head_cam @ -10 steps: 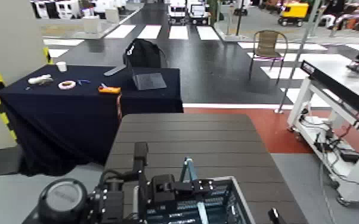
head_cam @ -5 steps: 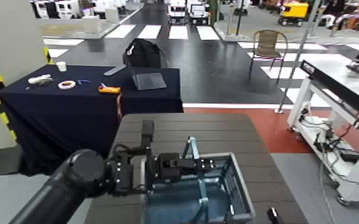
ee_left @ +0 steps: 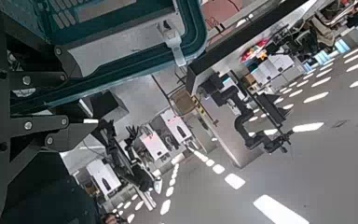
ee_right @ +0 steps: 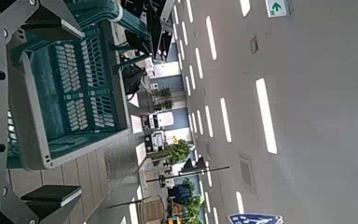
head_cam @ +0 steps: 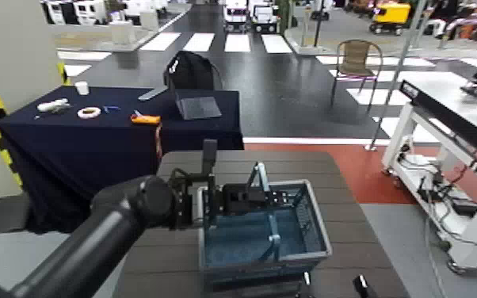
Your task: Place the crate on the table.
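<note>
From my head camera I see my left arm reaching in from the lower left, its left gripper (head_cam: pixel 246 196) at the far rim of the crate (head_cam: pixel 264 235); the jaws look closed on that rim beside the upright teal handle (head_cam: pixel 264 198); the crate sits over the dark slatted tabletop (head_cam: pixel 321 170), though I cannot tell whether its base is touching; of my right arm only a small dark tip shows at the bottom edge; beyond stands a navy-draped table (head_cam: pixel 91 147) carrying a laptop (head_cam: pixel 197 106), a tape roll (head_cam: pixel 89 112) and a cup (head_cam: pixel 82 88); a chair (head_cam: pixel 357 63) stands farther back; a white-framed workbench (head_cam: pixel 456 111) sits to the right.
</note>
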Robot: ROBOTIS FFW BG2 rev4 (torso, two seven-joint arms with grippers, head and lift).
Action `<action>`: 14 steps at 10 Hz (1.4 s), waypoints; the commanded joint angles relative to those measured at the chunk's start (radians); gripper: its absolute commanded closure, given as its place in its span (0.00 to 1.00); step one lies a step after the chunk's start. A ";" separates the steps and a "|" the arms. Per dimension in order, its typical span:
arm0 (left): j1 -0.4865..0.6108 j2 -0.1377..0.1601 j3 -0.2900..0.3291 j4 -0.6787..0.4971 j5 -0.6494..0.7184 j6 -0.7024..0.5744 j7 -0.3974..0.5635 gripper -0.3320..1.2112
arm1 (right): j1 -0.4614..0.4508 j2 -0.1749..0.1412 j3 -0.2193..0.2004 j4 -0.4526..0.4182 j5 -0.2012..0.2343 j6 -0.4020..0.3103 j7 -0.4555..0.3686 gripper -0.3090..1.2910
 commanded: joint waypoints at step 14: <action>-0.117 -0.066 -0.037 0.254 -0.068 -0.165 -0.091 0.84 | -0.018 -0.005 0.024 0.010 -0.011 -0.008 0.000 0.28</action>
